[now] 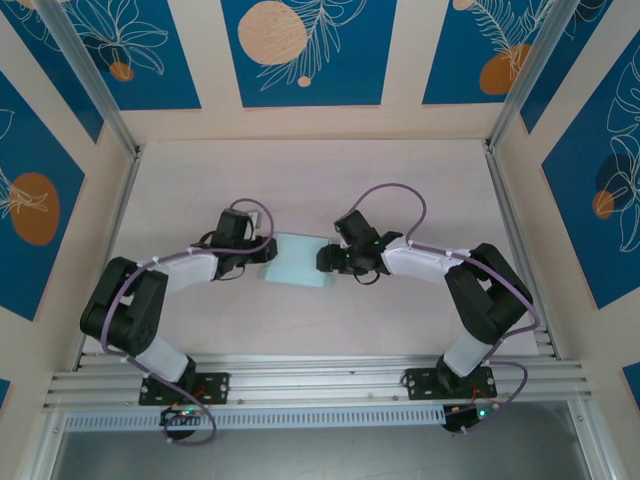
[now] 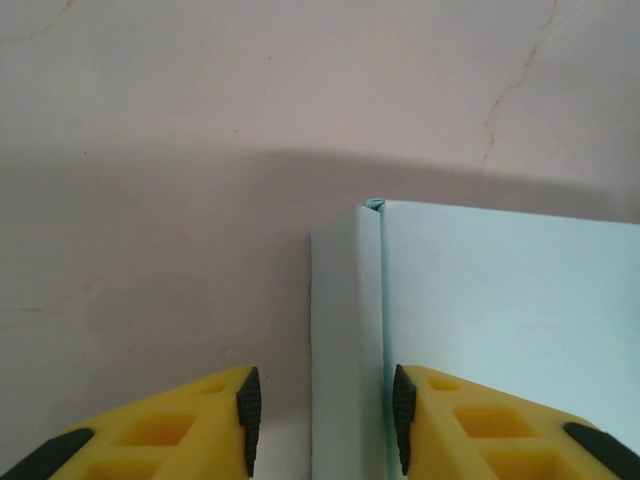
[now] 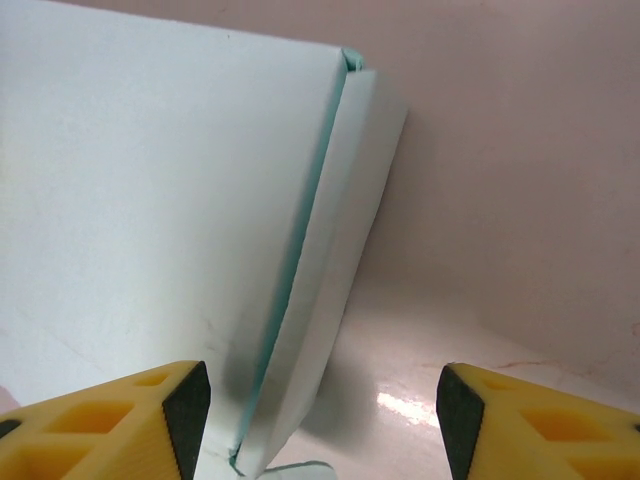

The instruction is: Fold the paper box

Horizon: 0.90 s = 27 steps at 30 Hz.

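Here, the left gripper [image 2: 322, 405] stands part-open astride the left wall of the paper box [image 1: 298, 260]; the right gripper [image 3: 318, 410] is part-open around its right wall.

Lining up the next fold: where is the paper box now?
Top view, centre: the paper box lies between the left gripper and right gripper, jaws straddling its opposite sides.

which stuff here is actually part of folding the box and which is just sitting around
Part of the job:
- paper box
- left gripper, jaws open astride one folded side wall
- right gripper, jaws open astride the opposite wall

Just there:
- table
- blue leaf-print wall panels
- aluminium rail at the near edge
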Tool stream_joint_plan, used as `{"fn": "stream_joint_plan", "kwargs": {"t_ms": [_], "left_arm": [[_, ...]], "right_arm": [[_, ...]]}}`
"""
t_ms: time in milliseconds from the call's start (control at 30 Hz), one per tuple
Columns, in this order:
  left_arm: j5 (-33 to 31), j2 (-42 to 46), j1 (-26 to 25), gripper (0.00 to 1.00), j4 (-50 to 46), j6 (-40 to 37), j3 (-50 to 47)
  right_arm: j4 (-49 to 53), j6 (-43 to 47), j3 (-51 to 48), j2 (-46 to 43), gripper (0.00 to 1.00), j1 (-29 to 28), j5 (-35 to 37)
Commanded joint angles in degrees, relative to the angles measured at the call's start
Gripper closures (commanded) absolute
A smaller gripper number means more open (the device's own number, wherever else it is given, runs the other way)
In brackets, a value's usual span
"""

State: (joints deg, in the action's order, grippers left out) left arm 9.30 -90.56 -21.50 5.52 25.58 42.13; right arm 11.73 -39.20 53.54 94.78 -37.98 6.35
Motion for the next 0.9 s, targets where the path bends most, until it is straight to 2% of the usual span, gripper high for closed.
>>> {"fn": "stream_joint_plan", "kwargs": {"t_ms": [0,200,567,867], "left_arm": [[2.1,-2.3,1.8,0.63,-0.4,1.7,-0.4],[3.3,-3.5,3.5,0.76,-0.4,2.5,-0.9],[4.6,-4.3,4.2,0.80,1.1,3.3,-1.4],[5.8,-7.2,5.7,0.83,3.0,5.1,-1.7]], "right_arm": [[-1.4,-0.1,-0.2,-0.5,0.36,0.7,-2.5],[-6.9,-2.3,-2.5,-0.7,0.35,2.2,-6.5],[-20.0,-8.0,-2.9,5.3,0.33,3.6,-17.9],[-24.2,-12.9,-4.2,8.2,0.29,3.8,-18.0]]}}
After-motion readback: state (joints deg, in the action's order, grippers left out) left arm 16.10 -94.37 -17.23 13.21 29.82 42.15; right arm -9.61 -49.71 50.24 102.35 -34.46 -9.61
